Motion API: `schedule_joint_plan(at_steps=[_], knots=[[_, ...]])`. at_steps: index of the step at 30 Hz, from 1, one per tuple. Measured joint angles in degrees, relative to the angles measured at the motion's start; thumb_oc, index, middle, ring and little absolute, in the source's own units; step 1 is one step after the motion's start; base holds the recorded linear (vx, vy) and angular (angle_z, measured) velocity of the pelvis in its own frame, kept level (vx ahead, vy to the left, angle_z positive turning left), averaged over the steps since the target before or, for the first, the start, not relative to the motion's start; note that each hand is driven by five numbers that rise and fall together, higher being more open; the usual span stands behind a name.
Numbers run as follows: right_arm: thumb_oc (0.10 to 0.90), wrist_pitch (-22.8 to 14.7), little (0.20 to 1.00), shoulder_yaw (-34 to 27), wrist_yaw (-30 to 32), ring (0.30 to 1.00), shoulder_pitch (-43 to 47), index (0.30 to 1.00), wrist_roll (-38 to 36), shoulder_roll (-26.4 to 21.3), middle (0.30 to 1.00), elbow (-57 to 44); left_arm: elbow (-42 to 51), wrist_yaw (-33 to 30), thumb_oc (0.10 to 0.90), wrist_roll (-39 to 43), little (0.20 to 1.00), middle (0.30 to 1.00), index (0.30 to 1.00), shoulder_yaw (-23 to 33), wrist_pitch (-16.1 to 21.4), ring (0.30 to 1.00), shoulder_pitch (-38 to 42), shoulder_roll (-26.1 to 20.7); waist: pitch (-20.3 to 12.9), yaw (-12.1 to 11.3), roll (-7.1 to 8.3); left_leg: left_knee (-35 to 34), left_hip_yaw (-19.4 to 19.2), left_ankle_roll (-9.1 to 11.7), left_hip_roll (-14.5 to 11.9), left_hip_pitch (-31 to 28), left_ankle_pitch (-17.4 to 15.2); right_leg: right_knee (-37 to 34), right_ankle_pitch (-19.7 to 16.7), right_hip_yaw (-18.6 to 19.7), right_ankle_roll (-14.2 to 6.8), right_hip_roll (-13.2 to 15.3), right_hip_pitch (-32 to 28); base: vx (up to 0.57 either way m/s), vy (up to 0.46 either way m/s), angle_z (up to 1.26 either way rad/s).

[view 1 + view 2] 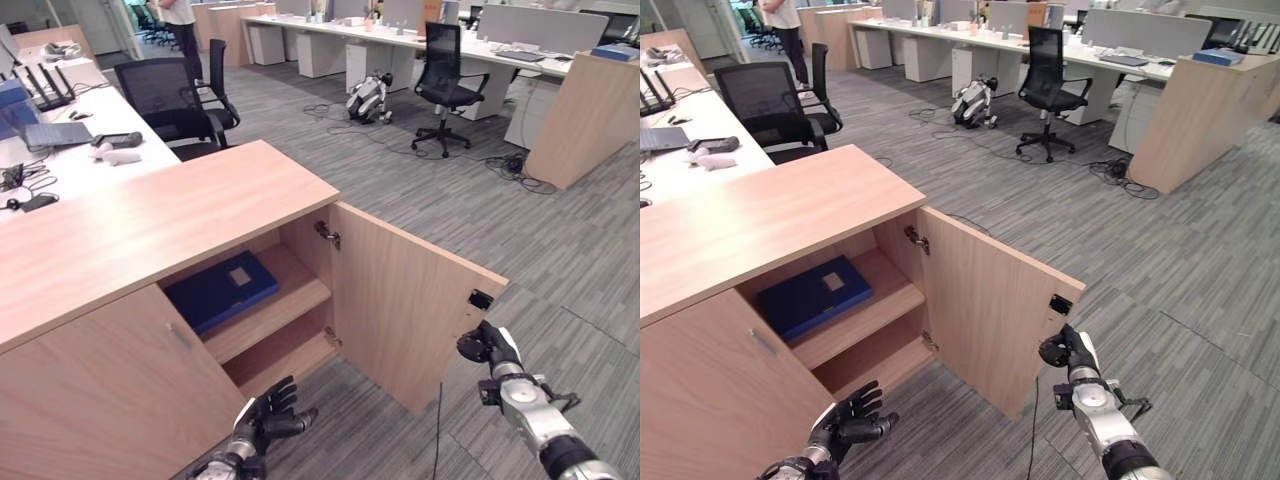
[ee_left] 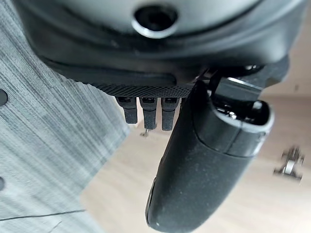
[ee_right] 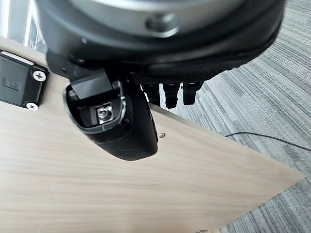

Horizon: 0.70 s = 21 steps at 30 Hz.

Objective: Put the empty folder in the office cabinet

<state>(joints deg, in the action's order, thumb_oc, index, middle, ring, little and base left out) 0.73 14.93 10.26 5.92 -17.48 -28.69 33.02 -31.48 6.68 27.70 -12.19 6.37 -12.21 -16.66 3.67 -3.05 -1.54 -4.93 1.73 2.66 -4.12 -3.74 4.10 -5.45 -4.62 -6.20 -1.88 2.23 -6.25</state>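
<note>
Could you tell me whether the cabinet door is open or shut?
Open: the cabinet door stands swung out, showing the blue folder lying on the upper shelf.

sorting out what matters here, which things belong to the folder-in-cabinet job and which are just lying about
Job:
blue folder, on the cabinet's upper shelf
cabinet
open cabinet door
right hand, at the door's edge
left hand, low in front of the cabinet

Lying about:
office chairs
laptop
routers
robot dog
</note>
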Motion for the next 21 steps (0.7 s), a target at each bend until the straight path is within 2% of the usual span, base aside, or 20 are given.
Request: schedule_joint_plan(at_steps=[5, 8, 9, 10, 12, 13, 14, 15, 16, 17, 18, 19, 21], knots=[[0.800, -1.5, 0.900, -1.6, -0.7, 0.900, -9.4, 0.900, 0.1, 0.5, 0.900, -8.9, 0.0, -0.2, 0.800, -1.4, 0.900, 0.900, 0.900, 2.2, 0.0, 0.900, -1.4, 0.1, -0.2, -0.2, -0.35, 0.0, 2.9, 0.0, -0.3, 1.1, 0.0, 0.4, 0.5, -2.3, 0.5, -0.7, -0.1, -0.02, -0.074, 0.26], [0.800, -1.9, 0.900, -1.3, -2.5, 0.900, -11.1, 0.900, 0.8, 0.3, 0.900, -10.2, -0.2, -0.3, 0.800, -1.6, 0.900, 0.900, 0.900, 3.1, 0.0, 0.900, -2.3, 0.3, -0.1, -0.2, -0.60, 0.0, 4.4, 0.3, -0.5, 1.7, 0.3, 0.4, 0.5, -3.4, 0.8, -1.1, 0.1, -0.10, -0.042, 0.17], [0.800, -2.3, 0.900, -1.2, -2.6, 0.900, -11.5, 0.900, 1.6, 0.1, 0.900, -10.2, -0.3, -0.4, 0.800, -1.6, 0.900, 0.900, 0.900, 3.2, 0.0, 0.900, -2.3, 0.4, 0.0, -0.3, -0.82, 0.0, 5.7, 1.1, -0.5, 2.4, 1.0, 0.4, 0.4, -4.1, 0.8, -1.5, 0.3, -0.09, -0.007, 0.40], [0.800, -2.5, 0.900, -1.2, -2.6, 0.900, -11.8, 0.900, 1.7, -0.1, 0.900, -10.2, -0.4, -0.7, 0.800, -1.6, 0.900, 0.900, 0.900, 3.5, 0.1, 0.900, -2.3, 0.8, 0.0, -0.3, -0.86, 0.0, 7.0, 1.1, -0.5, 3.6, 1.0, 0.4, 0.4, -5.5, 0.9, -1.6, 0.9, -0.12, 0.045, 0.52], [0.800, -2.5, 0.900, -1.2, -2.6, 0.900, -12.3, 0.900, 1.7, -1.3, 0.900, -10.2, -1.9, -1.4, 0.800, -1.6, 0.900, 0.900, 0.900, 3.5, 0.3, 0.900, -1.4, 2.0, 0.1, -0.3, -1.05, 0.3, 6.3, 1.2, -0.8, 5.9, 0.0, 0.5, -0.1, -8.4, 1.6, -1.5, 1.7, -0.20, 0.113, 0.68], [0.800, -2.4, 0.900, -1.3, -2.5, 0.900, -12.5, 0.900, 1.7, -1.9, 0.900, -10.2, -2.7, -1.5, 0.800, -1.6, 0.900, 0.900, 0.900, 3.3, 0.3, 0.900, -0.6, 2.4, 0.2, -0.2, -0.95, 1.3, 4.4, 1.2, -1.2, 7.3, -1.6, 0.5, -0.8, -10.2, 2.3, -1.0, 2.1, -0.20, 0.106, 0.91], [0.800, -2.4, 0.900, -1.2, -2.5, 0.900, -12.9, 0.900, 1.7, -2.7, 0.900, -10.2, -4.3, -1.4, 0.800, -1.6, 0.900, 0.900, 0.900, 2.7, 0.2, 0.900, 1.2, 2.5, 0.3, 0.5, -0.22, 2.6, -2.2, 2.5, -2.5, 9.1, -5.0, 0.5, -1.4, -13.3, 2.9, 0.2, 2.6, -0.19, 0.106, 1.26], [0.800, -2.2, 0.900, -0.9, -2.5, 0.900, -12.8, 0.900, 1.9, -3.2, 0.900, -10.2, -6.7, -1.5, 0.800, -1.7, 0.900, 0.900, 0.900, 2.2, 0.0, 0.900, 3.7, 2.5, 0.6, 2.9, 0.70, 5.1, -16.6, 2.4, -5.3, 10.6, -5.3, 0.1, -1.0, -17.2, 4.1, 2.1, 2.7, -0.10, 0.067, 1.31], [0.800, -2.2, 0.900, -0.6, -2.5, 0.900, -12.7, 0.900, 2.2, -3.2, 0.900, -10.2, -7.7, -1.4, 0.800, -1.8, 0.900, 0.900, 0.900, 2.2, 0.0, 0.900, 4.2, 2.4, 0.5, 3.7, 1.01, 7.3, -24.5, 2.5, -7.4, 11.7, -4.4, 0.0, -0.3, -18.8, 3.6, 2.6, 3.0, -0.05, 0.092, 1.11], [0.800, -2.2, 0.900, 0.0, -2.5, 0.900, -12.7, 0.900, 2.9, -3.3, 0.900, -10.3, -8.5, -1.5, 0.800, -2.0, 0.900, 0.900, 0.900, 2.3, 0.0, 0.900, 5.8, 2.6, 0.7, 3.9, 1.39, 10.3, -29.5, 2.7, -10.1, 11.6, -3.5, 0.0, -1.6, -21.0, 4.0, 3.4, 3.1, -0.06, 0.061, 0.79], [0.800, -2.2, 0.900, 0.9, -2.6, 0.900, -13.0, 0.900, 3.7, -3.2, 0.900, -10.6, -9.0, -1.4, 0.800, -2.1, 0.900, 0.900, 0.900, 2.3, 0.0, 0.900, 6.4, 2.7, 0.6, 4.8, 2.04, 14.7, -33.0, 3.4, -12.3, 11.6, -3.1, 0.0, -1.9, -22.9, 3.7, 4.8, 2.8, 0.00, 0.098, 0.90], [0.800, -2.2, 0.900, 3.1, -2.8, 0.900, -13.5, 0.900, 4.1, -3.3, 0.900, -10.6, -8.1, -1.1, 0.800, -2.1, 0.900, 0.900, 0.900, 2.2, 0.0, 0.900, 6.5, 2.9, 0.4, 4.9, 2.85, 18.7, -31.2, 5.5, -13.1, 10.7, -1.9, 0.0, -1.8, -25.2, 2.7, 7.0, 2.8, -0.02, 0.137, 0.83], [0.800, -2.0, 0.900, 4.7, -3.9, 0.900, -13.4, 0.900, 5.4, -3.3, 0.900, -11.3, -8.6, -1.0, 0.800, -2.6, 0.900, 0.900, 0.900, 2.2, 0.1, 0.900, 7.2, 3.3, 0.3, 4.4, 2.85, 22.3, -28.3, 5.3, -12.6, 9.9, -2.7, 0.4, -3.2, -28.4, 0.6, 8.8, 2.3, 0.13, 0.129, 0.62]])
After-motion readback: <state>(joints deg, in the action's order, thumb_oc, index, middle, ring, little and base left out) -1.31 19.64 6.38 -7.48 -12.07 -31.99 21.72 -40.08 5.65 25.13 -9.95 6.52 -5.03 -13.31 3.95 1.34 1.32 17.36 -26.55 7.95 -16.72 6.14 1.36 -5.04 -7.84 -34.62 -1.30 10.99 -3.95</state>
